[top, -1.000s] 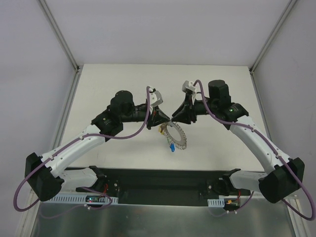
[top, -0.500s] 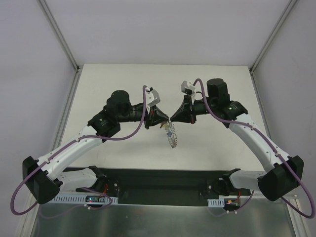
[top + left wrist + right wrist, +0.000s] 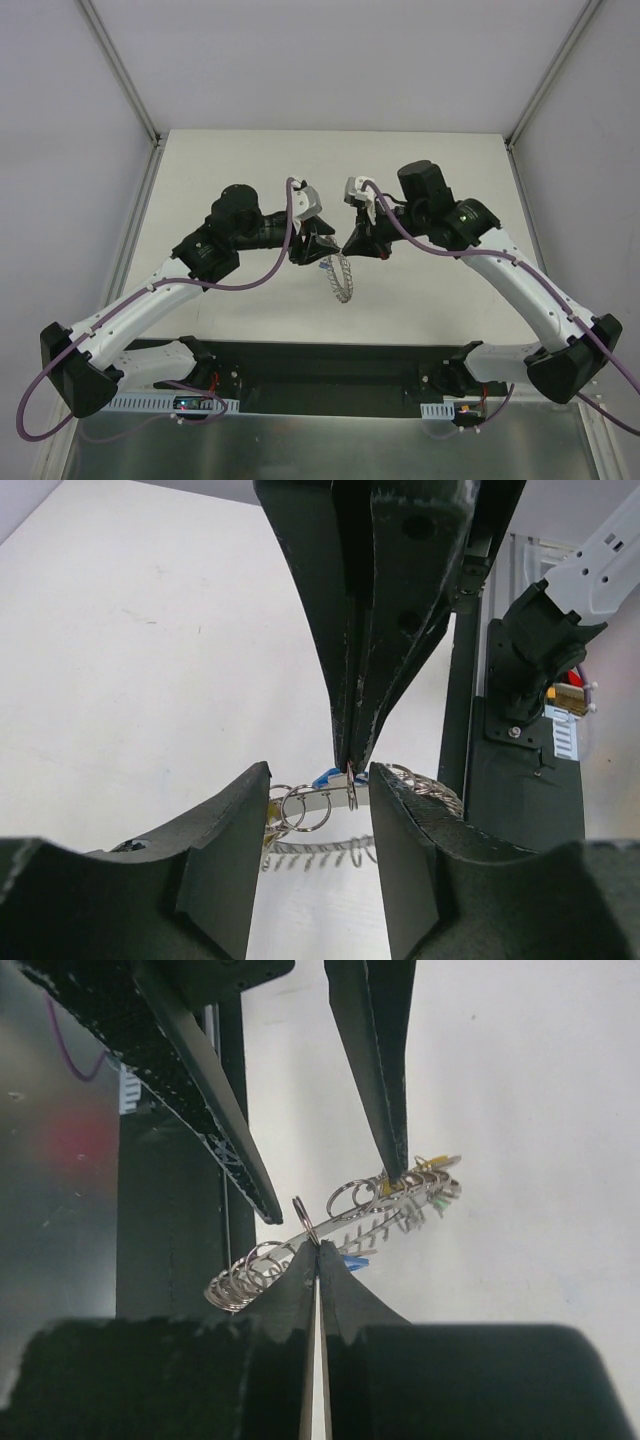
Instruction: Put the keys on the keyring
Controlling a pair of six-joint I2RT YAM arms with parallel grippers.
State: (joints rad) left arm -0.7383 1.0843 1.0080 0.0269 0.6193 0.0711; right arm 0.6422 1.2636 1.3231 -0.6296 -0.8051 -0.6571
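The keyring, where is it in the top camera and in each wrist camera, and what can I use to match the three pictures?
Top external: the keyring sits at the centre of the picture.
Left wrist: the keyring is seen edge-on, low in the centre.
Right wrist: the keyring is a slanted band across the middle.
Shared landmark: the right end effector, shut on the ring's rim.

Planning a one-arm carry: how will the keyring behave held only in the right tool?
Probably stiff: the keyring hangs edge-on from the shut right tool without sagging. Pinched at one rim spot, it may pivot or swing. Its small keys likely dangle loosely.
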